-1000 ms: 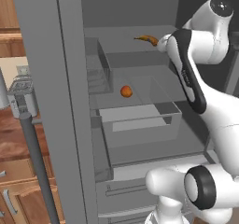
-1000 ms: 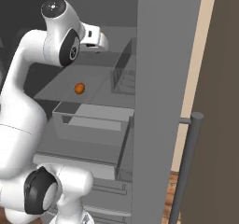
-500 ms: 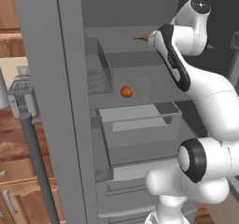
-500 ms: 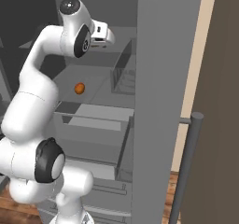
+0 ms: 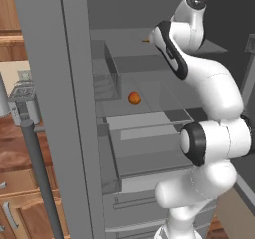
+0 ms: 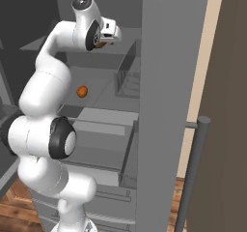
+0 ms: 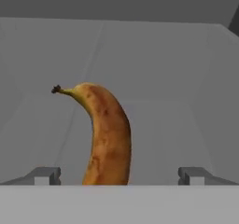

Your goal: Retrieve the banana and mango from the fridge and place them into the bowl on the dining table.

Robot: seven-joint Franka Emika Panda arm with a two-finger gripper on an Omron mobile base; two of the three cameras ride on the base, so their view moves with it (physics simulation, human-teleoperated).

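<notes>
The fridge (image 5: 50, 83) stands open, its door (image 6: 169, 81) at the right in the right base view. On the upper shelf lies the banana (image 7: 107, 139), yellow-orange with brown mottling and its stem pointing up-left. My gripper (image 7: 119, 176) is open, one fingertip on each side of the banana's near end and well apart from it. From the base, a sliver of the banana (image 6: 100, 45) shows under the hand, and its tip (image 5: 147, 40) shows past the forearm. The mango (image 5: 134, 97) (image 6: 82, 91) sits on the shelf below. The bowl and the dining table are out of view.
A clear bin (image 5: 107, 78) (image 6: 128, 83) hangs beside the shelves. A grey drawer (image 5: 144, 133) (image 6: 103, 129) is pulled out below the mango. The door's bar handle (image 5: 37, 173) (image 6: 193, 173) stands in front. A wooden counter with a grey appliance (image 5: 20, 98) lies to the left.
The arm has swung up and in over the upper shelf, so its forearm now covers most of the banana in the left base view. The jaws stayed open. The mango has not moved.
</notes>
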